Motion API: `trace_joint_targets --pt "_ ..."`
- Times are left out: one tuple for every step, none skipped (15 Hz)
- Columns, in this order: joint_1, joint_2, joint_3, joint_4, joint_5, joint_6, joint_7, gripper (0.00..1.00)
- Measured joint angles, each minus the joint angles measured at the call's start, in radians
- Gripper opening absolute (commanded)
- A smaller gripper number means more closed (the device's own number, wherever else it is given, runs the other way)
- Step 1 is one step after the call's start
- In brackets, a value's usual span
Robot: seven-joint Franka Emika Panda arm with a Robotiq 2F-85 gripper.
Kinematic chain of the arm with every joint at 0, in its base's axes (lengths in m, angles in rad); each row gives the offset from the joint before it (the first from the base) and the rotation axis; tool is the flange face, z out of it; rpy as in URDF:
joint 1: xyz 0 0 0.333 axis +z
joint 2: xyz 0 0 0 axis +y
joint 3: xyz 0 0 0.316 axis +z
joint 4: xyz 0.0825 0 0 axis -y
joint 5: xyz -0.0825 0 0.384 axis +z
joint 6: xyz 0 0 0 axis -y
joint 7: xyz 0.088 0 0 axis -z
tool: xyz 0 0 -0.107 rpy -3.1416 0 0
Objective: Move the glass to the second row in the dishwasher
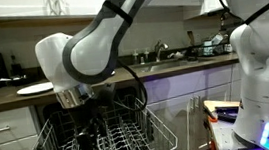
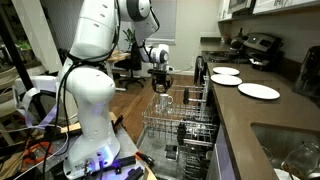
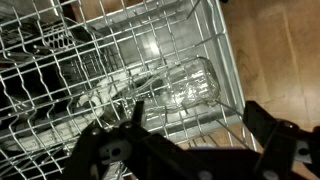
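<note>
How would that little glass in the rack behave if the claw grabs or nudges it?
Likely fragile: the glass looks clear and thin-walled, so a hard squeeze might crack it. Its smooth side is probably slippery. It seems to lie on its side across the rack wires, so a nudge could roll it.
</note>
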Motion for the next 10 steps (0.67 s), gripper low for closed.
trace_joint_targets --pt "0.002 -0.010 0.002 -0.001 0.000 -0.015 0.001 1.00" --pt "0.006 -0.020 0.002 -0.003 0.000 -0.025 0.002 1.00" --pt "0.010 -0.031 0.002 -0.007 0.000 -0.031 0.004 1.00" --pt "0.016 -0.042 0.002 -0.012 -0.001 -0.032 0.009 1.00" --pt "0.022 -0.052 0.001 -0.019 -0.005 -0.032 0.015 1.00" --pt "0.028 -0.063 0.001 -0.027 -0.008 -0.032 0.027 1.00" --pt "0.035 -0.074 0.001 -0.037 -0.012 -0.032 0.039 1.00" --pt "0.042 -0.086 0.001 -0.048 -0.015 -0.032 0.052 1.00" --pt "0.049 -0.097 0.001 -0.059 -0.019 -0.032 0.067 1.00" --pt "0.055 -0.109 0.001 -0.070 -0.025 -0.032 0.079 1.00"
